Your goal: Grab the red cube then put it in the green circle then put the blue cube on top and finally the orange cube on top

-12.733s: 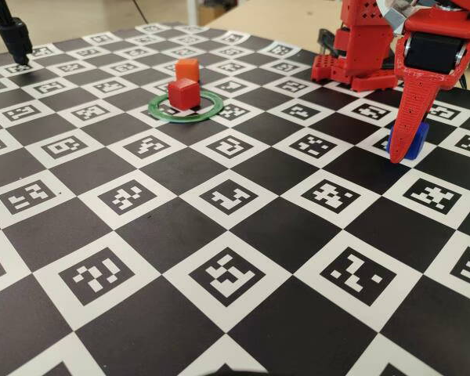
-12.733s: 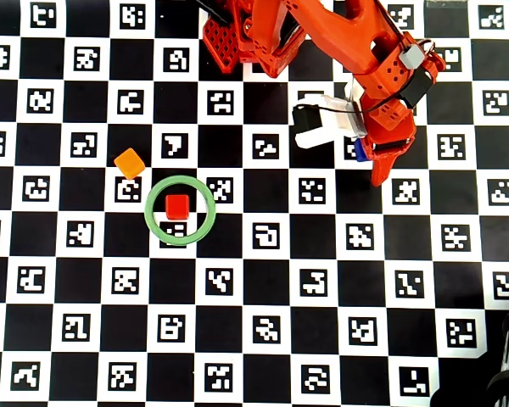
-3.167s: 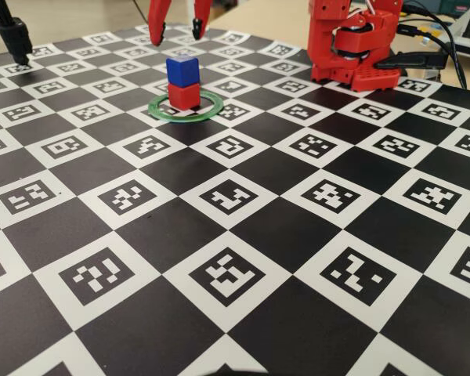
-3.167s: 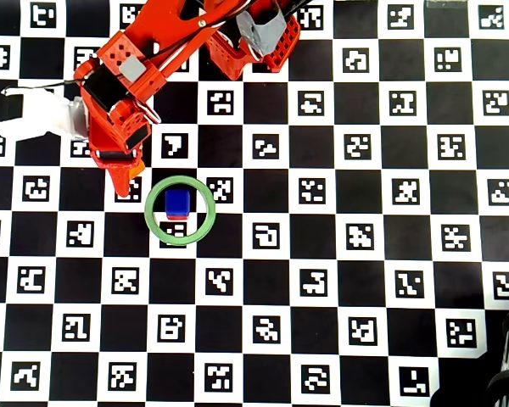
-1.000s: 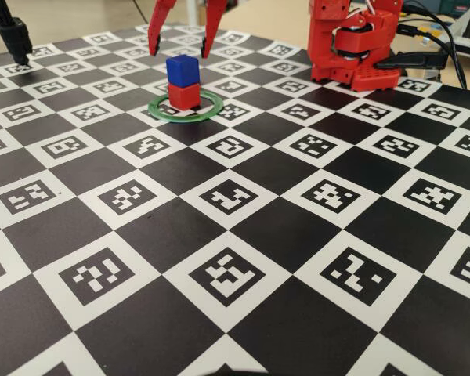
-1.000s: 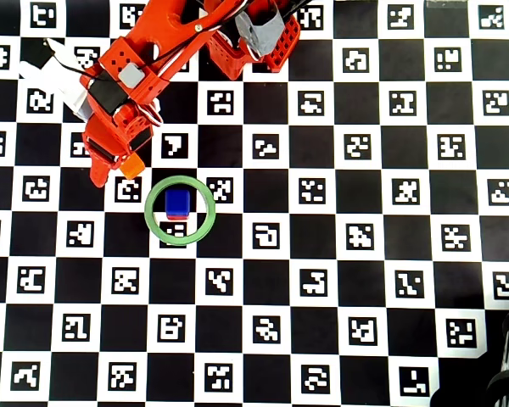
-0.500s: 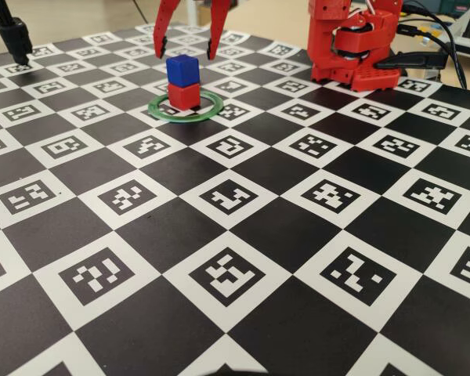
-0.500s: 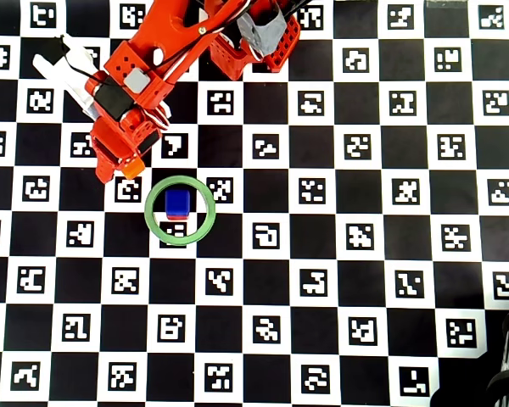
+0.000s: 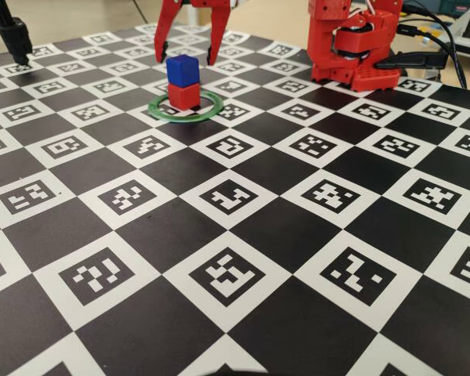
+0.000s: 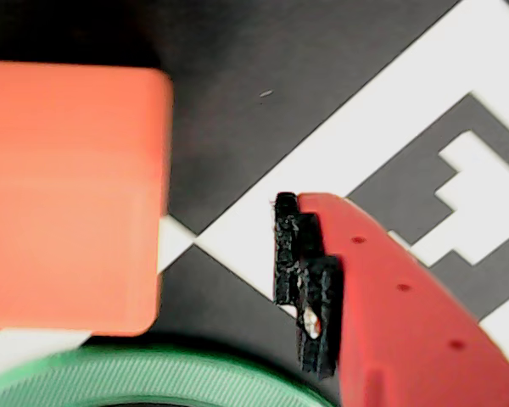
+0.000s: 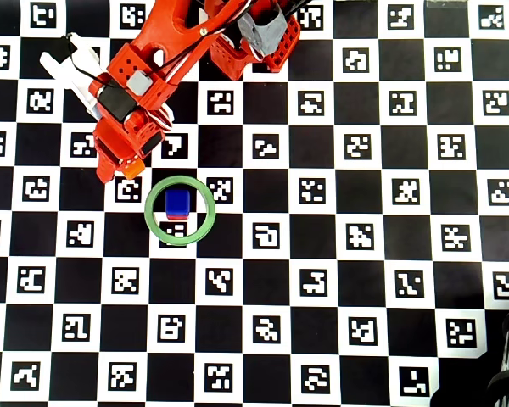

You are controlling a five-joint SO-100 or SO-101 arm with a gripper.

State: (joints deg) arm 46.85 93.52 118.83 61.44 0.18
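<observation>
Now my gripper hangs spread beside the orange cube; a careless sweep risks toppling the blue cube nearby.

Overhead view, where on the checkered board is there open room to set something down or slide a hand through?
The whole lower half below the green circle and the right side are bare board. It is crowded at upper left, where the gripper hangs over the orange cube beside the blue cube.
</observation>
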